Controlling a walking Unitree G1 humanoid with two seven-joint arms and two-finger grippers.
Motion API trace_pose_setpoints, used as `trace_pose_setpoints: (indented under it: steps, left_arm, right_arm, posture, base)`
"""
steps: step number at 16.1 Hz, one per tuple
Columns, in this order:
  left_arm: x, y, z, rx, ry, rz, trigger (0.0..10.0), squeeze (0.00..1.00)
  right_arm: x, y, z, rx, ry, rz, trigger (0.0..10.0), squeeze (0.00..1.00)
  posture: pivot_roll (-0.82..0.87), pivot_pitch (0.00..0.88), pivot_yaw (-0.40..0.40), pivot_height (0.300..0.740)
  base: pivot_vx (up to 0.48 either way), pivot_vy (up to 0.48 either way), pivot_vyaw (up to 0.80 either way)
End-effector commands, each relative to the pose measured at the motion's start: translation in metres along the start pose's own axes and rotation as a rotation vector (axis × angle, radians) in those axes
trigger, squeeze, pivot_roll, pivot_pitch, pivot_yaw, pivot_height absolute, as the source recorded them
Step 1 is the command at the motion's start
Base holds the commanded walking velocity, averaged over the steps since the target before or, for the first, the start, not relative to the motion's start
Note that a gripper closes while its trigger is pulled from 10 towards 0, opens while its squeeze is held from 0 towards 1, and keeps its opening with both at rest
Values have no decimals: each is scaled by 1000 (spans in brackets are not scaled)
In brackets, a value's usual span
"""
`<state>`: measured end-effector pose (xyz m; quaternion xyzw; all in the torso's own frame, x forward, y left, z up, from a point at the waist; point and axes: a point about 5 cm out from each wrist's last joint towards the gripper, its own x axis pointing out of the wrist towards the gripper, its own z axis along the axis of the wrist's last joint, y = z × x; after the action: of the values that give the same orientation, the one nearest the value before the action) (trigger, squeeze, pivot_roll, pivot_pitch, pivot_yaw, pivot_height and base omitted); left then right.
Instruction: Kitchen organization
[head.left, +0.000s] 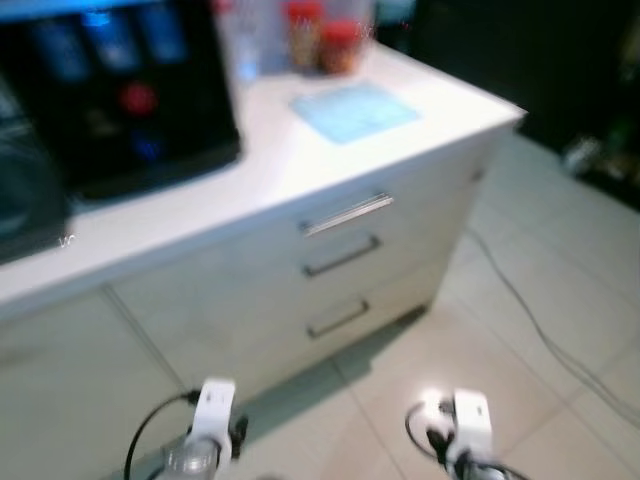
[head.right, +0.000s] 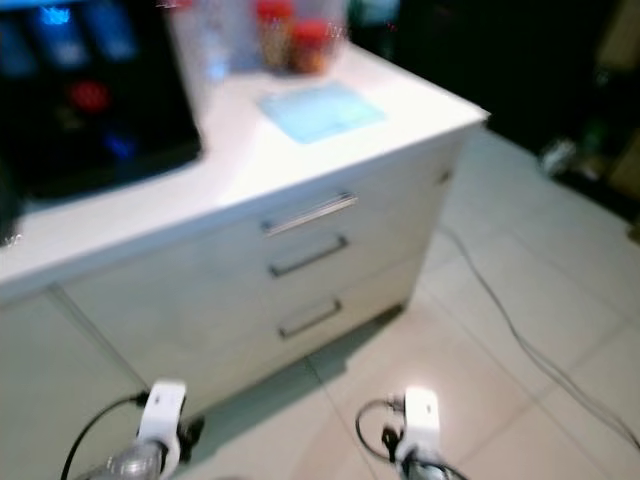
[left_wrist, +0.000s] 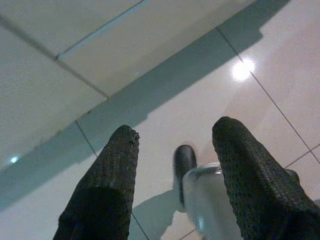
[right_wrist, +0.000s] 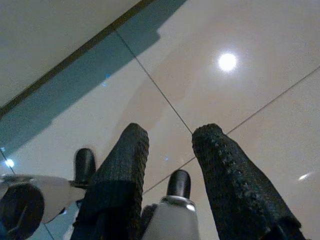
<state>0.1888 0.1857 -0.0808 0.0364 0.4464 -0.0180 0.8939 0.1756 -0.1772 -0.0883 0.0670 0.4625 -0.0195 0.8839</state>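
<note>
While blurred, jars (head.left: 322, 38) indistinct, left gripper (left_wrist: 175, 145) released, right gripper (right_wrist: 170, 142) released.

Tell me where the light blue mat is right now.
The light blue mat lies flat on the white countertop near its far right corner, just in front of two red-lidded jars.

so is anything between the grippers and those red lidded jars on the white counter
Yes. Both grippers, left and right, hang open low over the tiled floor, while the red-lidded jars sit at the back of the white counter. The drawer cabinet front stands between.
</note>
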Motion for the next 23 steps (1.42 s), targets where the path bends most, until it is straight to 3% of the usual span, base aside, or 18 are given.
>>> trace_pose_setpoints:
  steps: [1,16,23]
  left_arm:
    - [0,4,4,11,-11,9,10000,0]
    - [0,4,2,8,-9,14,10000,0]
    - [1,-1,2,-4,0,6,10000,0]
  right_arm:
    - [1,7,1,-4,3,16,10000,0]
    - [1,7,2,-21,0,24,10000,0]
    - [1,6,4,10,-13,28,10000,0]
  posture:
    - [-9,0,2,740]
    - [-4,18,-6,740]
    - [-1,17,-11,740]
  base:
    - [0,0,800]
    - [0,0,800]
    - [0,53,73]
